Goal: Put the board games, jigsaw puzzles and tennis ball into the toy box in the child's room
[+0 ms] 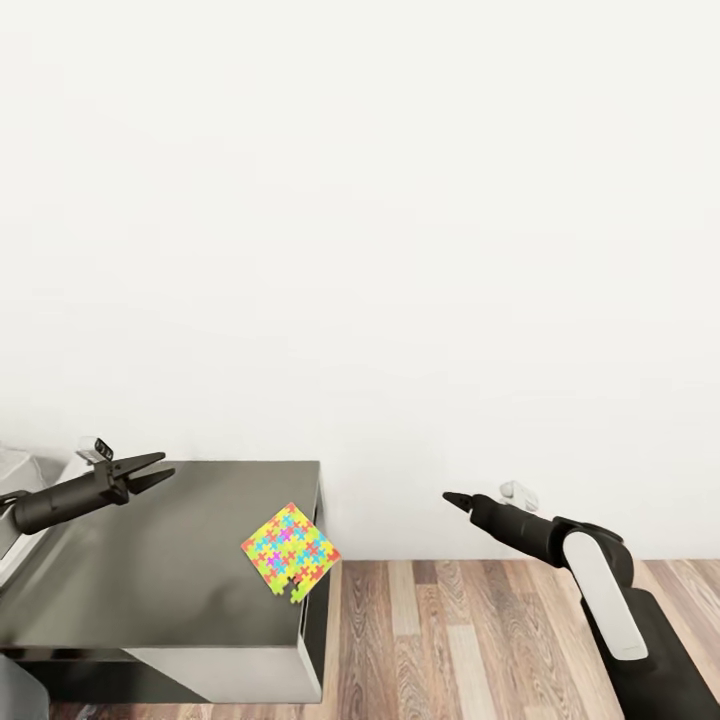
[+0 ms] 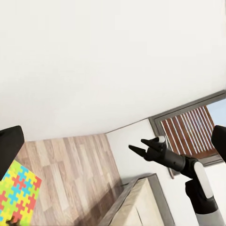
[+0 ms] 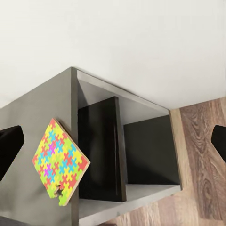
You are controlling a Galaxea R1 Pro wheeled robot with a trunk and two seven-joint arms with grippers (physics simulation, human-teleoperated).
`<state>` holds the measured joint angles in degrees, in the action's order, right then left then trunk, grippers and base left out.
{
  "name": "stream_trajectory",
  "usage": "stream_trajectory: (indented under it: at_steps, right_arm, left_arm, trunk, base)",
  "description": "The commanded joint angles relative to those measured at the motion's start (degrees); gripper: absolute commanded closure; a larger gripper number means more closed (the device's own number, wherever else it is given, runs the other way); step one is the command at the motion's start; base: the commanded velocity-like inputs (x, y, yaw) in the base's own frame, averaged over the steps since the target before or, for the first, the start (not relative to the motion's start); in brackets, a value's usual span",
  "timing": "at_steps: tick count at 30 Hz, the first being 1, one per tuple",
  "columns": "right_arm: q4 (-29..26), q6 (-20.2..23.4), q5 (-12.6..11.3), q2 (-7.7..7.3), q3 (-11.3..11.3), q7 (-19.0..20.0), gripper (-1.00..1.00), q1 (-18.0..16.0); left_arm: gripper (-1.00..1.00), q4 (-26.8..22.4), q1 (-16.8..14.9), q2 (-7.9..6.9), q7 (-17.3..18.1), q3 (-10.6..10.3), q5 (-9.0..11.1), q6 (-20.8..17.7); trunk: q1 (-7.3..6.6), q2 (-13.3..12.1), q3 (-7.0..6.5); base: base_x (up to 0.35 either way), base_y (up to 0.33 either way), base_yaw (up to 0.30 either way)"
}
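Note:
One multicoloured jigsaw puzzle point(image 1: 290, 552) lies flat on the top of a low dark grey cabinet point(image 1: 150, 560), one corner past the cabinet's right edge. It also shows in the right wrist view point(image 3: 59, 162) and the left wrist view point(image 2: 16, 197). My left gripper point(image 1: 165, 467) hovers open and empty above the cabinet's back left, well left of the puzzle. My right gripper point(image 1: 452, 498) hangs open and empty over the floor to the puzzle's right, seen too in the left wrist view point(image 2: 136, 145). The board games, tennis ball and toy box are out of view.
A white wall stands straight ahead. Wood-plank floor point(image 1: 480, 640) runs to the right of the cabinet, whose side has open dark shelves point(image 3: 141, 155). A pale surface point(image 1: 15, 480) shows at the far left edge. A beige bed corner point(image 2: 139, 202) and a slatted window point(image 2: 186, 132) appear behind my right arm.

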<state>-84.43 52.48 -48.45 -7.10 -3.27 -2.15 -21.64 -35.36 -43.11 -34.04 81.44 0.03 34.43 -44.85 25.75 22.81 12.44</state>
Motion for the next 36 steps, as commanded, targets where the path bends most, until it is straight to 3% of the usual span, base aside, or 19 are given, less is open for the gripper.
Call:
stream_trajectory:
  at_steps: [1, 31, 36]
  right_arm:
    - [-0.04, 0.26, -0.32, 0.05, -0.31, -0.23, -1.00, -0.02]
    - [0.15, 0.27, -0.33, -0.22, -1.73, -0.22, -1.00, 0.02]
    - [0.15, 0.34, -0.33, -0.28, -1.74, -0.22, -1.00, 0.02]
  left_arm:
    - [-1.00, -0.02, -0.06, 0.00, 0.13, -0.10, 0.11, -0.60]
    - [-1.00, -0.06, -0.05, -0.01, -0.24, -0.29, -0.24, -0.56]
    - [-1.00, -0.12, -0.05, 0.02, -0.38, -1.83, -0.30, -0.51]
  trunk:
    - [0.03, 0.11, 0.02]
    - [0.03, 0.11, -2.84]
    - [0.03, 0.11, -3.32]
  base:
    - [-0.037, -0.038, 0.048]
    - [-0.003, -0.003, 0.003]
    - [0.000, 0.000, 0.000]
